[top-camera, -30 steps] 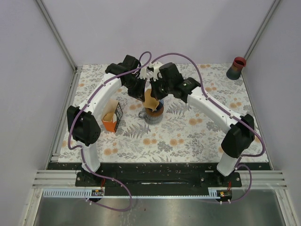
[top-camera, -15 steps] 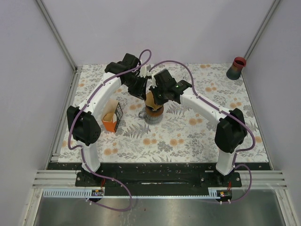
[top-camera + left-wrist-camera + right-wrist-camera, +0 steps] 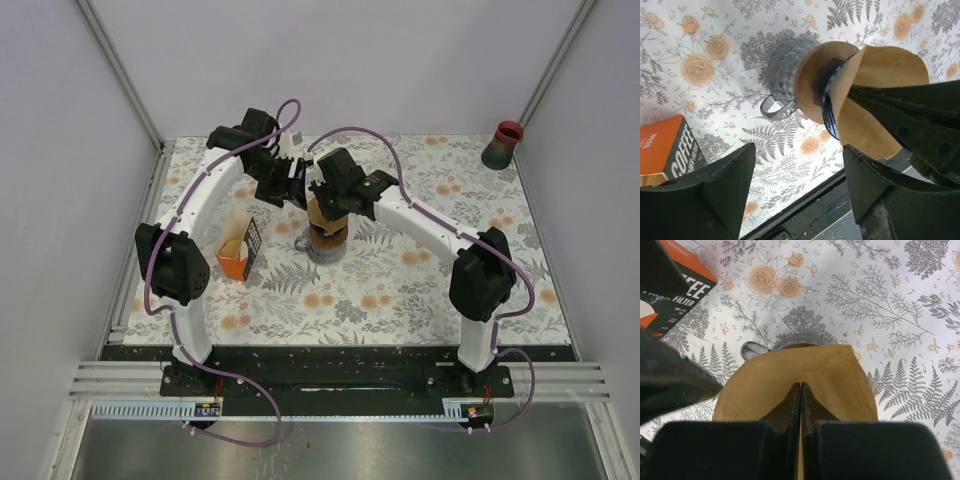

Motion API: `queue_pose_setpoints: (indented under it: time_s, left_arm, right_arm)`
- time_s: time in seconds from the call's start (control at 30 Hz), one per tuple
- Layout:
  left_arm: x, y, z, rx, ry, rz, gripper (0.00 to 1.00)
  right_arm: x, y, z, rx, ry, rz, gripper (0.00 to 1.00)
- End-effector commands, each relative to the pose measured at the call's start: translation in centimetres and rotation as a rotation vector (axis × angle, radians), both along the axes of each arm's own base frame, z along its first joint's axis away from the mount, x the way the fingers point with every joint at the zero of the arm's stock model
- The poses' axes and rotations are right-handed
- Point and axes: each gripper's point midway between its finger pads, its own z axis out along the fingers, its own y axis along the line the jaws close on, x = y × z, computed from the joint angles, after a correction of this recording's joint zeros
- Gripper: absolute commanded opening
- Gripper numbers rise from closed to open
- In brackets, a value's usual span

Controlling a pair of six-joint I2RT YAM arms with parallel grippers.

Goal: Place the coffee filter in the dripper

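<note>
My right pincer [image 3: 800, 390] pinched one edge of the coffee filter [image 3: 755, 385] just over the dripper [image 3: 782, 75] on the bench [image 3: 420, 290], left pincer [image 3: 797, 167] agape beside it; I judged the paper light, limp, easily creased.

A table [image 3: 400, 290] under a cloth of grey ferns and orange roses fills the booth. Plain pale walls [image 3: 330, 60] close in its left, far and right sides, with aluminium posts [image 3: 120, 75] slanting to its far corners. A black rail [image 3: 340, 352] lines its near edge. The light is soft and even.
</note>
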Motion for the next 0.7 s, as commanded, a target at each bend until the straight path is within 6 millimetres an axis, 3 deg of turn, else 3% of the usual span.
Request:
queue_pose_setpoints:
  time_s: [0.0,0.37,0.57,0.67]
  left_arm:
    - [2.1,0.2,6.0,-0.139,-0.171,0.019,0.75]
    - [2.5,4.6,5.4,-0.158,-0.142,0.139,0.76]
    - [2.3,5.0,5.4,-0.173,-0.137,0.156,0.76]
    - [1.9,4.9,5.0,-0.18,-0.125,0.168,0.76]
  right_arm:
    - [-1.6,0.2,-2.6,-0.09,0.066,0.042,0.0]
    - [-2.0,-0.4,-4.5,-0.166,0.09,0.037,0.0]
    - [-1.9,-0.1,-5.3,-0.227,0.083,0.046,0.0]
    - [-1.7,-0.4,-6.6,-0.257,0.09,0.039,0.0]
